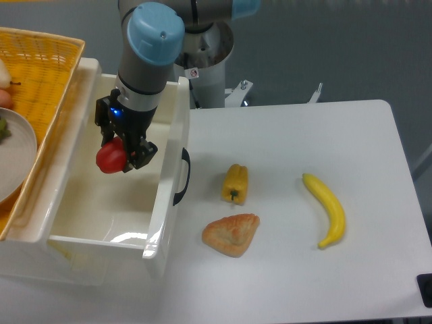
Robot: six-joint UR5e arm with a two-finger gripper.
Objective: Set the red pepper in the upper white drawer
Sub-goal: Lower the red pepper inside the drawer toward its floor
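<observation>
The red pepper [110, 158] is small and glossy, held in my gripper [119, 154], which is shut on it. Both hang inside the upper white drawer [162, 209], over its back half and above the white floor. The drawer is pulled open toward the right, with a black curved handle [182, 177] on its right-hand front wall. My arm's grey and blue wrist reaches down from above the drawer's far rim. The pepper's stem is hidden by the fingers.
A yellow wicker basket [47, 61] with a plate [15, 156] sits left of the drawer. On the white table to the right lie a yellow pepper [235, 183], a croissant-like pastry [231, 233] and a banana [327, 208].
</observation>
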